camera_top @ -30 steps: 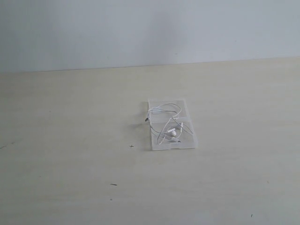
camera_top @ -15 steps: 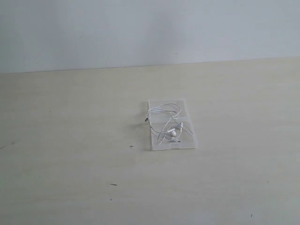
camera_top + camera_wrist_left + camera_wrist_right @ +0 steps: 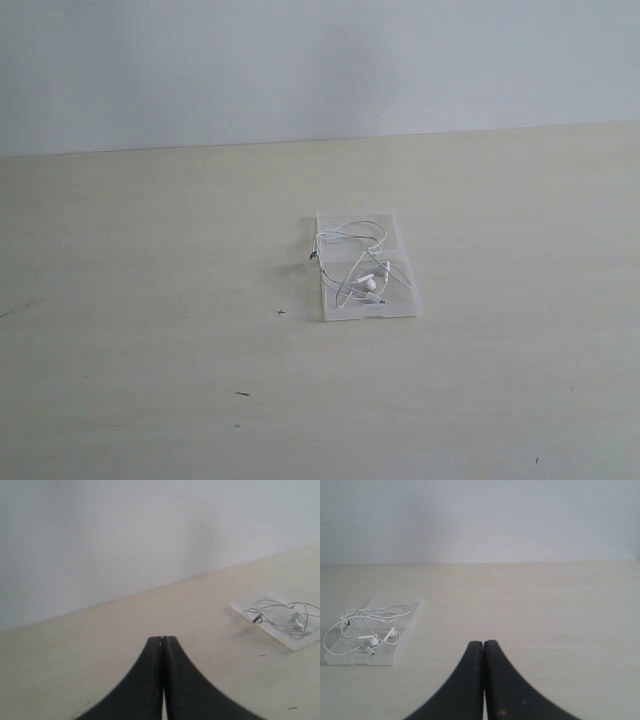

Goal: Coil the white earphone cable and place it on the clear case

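Note:
The clear case lies flat near the middle of the pale table, its two halves open side by side. On top of it rests the white earphone cable in loose loops, both earbuds on the nearer half. The case with the cable also shows in the left wrist view, and the case with the cable in the right wrist view. My left gripper is shut and empty, far from the case. My right gripper is likewise shut on nothing. Neither arm appears in the exterior view.
The pale wooden table meets a plain light wall at the back. A few small dark specks mark the tabletop in front of the case.

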Robot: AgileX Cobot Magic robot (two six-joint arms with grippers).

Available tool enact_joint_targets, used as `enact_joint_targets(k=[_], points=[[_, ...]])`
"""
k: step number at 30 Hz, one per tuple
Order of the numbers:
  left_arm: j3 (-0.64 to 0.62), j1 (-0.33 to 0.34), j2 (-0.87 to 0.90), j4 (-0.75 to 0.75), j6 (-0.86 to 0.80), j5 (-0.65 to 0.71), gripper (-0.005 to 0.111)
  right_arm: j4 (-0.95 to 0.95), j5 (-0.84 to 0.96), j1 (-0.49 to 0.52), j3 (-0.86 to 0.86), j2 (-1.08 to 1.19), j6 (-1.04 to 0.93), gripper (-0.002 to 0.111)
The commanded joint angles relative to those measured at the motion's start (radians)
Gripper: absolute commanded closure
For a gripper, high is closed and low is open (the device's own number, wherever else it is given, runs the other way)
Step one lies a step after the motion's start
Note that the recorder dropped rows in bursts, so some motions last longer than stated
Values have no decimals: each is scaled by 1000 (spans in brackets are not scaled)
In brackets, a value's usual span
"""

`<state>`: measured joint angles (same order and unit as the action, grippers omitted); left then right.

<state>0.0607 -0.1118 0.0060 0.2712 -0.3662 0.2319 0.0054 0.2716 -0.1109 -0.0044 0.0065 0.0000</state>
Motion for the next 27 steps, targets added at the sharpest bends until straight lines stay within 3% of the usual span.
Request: enact_joint_targets(k=[1,5,10,16,27], points=[[-55,80,-6,64,64,-37,107,-5,-6,6,4,-7,-8,108],[-61,163,-6,51,167,26,107,-5,-6,6,4,-7,-8,108],[-61,217,-6,52,280,55,107,20,-6,6,4,-7,-8,108],[-61,230,-6,-20,320,132,107,20,-6,6,4,-7,-8,108],[-61,230,-6,-171,317,124,107,20,-6,6,4,-7,-8,108]])
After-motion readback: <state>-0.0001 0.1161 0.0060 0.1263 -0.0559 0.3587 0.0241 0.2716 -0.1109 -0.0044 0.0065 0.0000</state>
